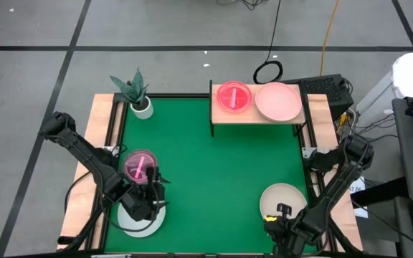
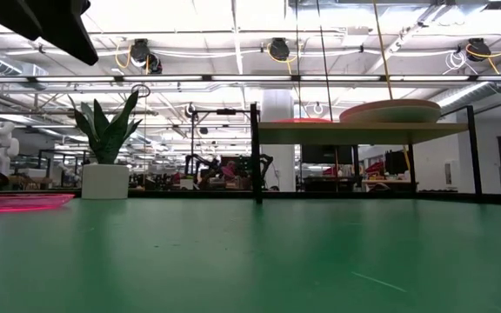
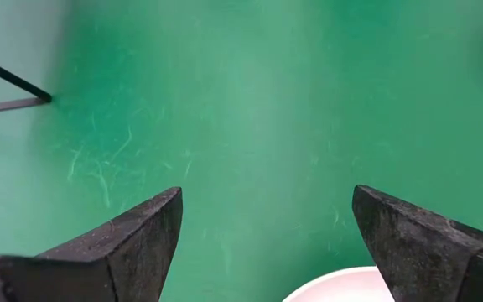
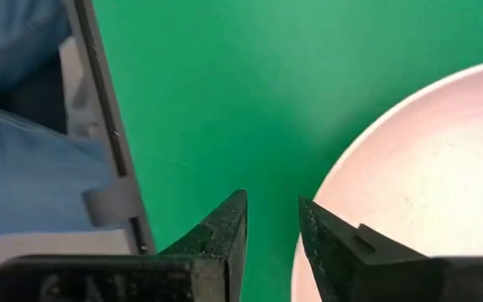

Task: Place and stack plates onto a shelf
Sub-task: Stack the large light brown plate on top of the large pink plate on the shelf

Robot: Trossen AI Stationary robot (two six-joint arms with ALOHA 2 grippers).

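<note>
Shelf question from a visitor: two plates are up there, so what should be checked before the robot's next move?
1. Space on the shelf: the magenta plate and the pink plate lie side by side and cover most of it, so more plates must stack. Ok.
2. Left gripper open, nothing between its fingers. Ok.
3. Left gripper lined up on the white plate: only the plate's edge shows. Cannot tell.
4. Right gripper open a little and empty. Ok.
5. Beige plate rim between the right fingers: it lies beside them. Not ok.
6. Table magenta plate clear of the left arm. Cannot tell.
</note>
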